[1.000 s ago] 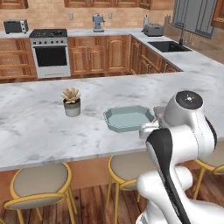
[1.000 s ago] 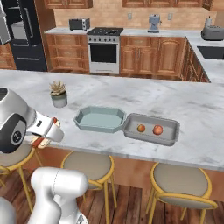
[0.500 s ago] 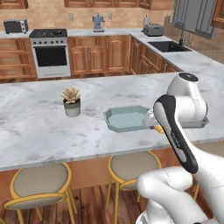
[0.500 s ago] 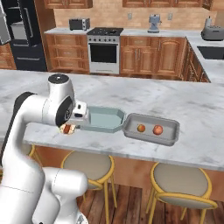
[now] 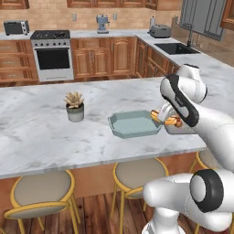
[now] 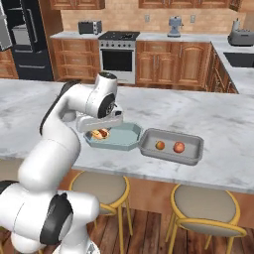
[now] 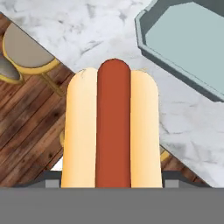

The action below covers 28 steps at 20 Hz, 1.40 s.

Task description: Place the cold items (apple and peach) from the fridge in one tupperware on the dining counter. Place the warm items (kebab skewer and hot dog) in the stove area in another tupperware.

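Observation:
My gripper [image 6: 100, 130] is shut on the hot dog [image 6: 99, 134], a red sausage in a pale bun, and holds it just above the dining counter [image 6: 44, 136]. It hangs at the near side of the pale teal tupperware [image 6: 121, 138], which has nothing in it. In the hand view the hot dog [image 7: 111, 131] hides the fingertips, and the teal tupperware [image 7: 188, 43] lies ahead beyond a strip of marble. The greyish tupperware [image 6: 171, 149] beside it holds the apple [image 6: 159, 145] and the peach [image 6: 178, 147]. The stove [image 6: 119, 52] and the fridge [image 6: 27, 39] stand at the back.
A small potted succulent [image 5: 74, 106] stands on the counter left of the teal tupperware [image 5: 135, 124]. Yellow-framed stools [image 5: 43, 189] line the counter's near edge below the arm. A sink [image 5: 176, 48] sits in the far right counter, with a toaster [image 5: 16, 27] beside it.
The arm has swung up from the counter's near edge and out over the marble, carrying the hot dog toward the teal tupperware. Both tupperwares and the fruit have stayed put.

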{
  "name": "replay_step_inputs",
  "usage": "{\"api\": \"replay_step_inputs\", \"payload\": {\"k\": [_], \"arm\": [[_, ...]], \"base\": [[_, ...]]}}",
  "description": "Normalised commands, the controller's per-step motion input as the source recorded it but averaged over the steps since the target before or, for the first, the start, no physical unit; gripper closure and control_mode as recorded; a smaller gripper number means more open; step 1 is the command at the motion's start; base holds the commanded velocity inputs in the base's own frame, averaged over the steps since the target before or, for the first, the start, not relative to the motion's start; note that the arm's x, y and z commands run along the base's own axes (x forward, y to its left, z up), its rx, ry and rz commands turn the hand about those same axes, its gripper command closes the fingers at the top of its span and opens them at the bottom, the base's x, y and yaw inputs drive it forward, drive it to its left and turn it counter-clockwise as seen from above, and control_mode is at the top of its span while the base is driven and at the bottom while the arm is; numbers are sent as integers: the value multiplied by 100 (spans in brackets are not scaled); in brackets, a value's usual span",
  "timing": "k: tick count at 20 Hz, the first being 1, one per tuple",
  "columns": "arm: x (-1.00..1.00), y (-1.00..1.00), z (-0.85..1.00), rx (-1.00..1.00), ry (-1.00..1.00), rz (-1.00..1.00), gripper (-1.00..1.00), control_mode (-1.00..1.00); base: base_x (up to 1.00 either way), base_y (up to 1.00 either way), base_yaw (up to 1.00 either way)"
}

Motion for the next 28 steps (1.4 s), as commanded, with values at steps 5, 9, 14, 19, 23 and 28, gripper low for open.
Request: {"api": "replay_step_inputs", "payload": {"k": [5, 9, 14, 19, 23, 28], "arm": [[75, 3, -45, -2, 3, 40, 100, -100], [68, 10, -47, 0, 2, 27, 100, -100], [66, 17, -42, 0, 0, 13, 100, -100], [59, 15, -37, 0, -4, 6, 100, -100], [51, 2, -38, 0, -3, 0, 100, -100], [48, 0, -49, 0, -5, 1, 100, -100]], "base": [[0, 0, 0], [0, 0, 0], [0, 0, 0], [0, 0, 0], [0, 0, 0], [0, 0, 0]]}}
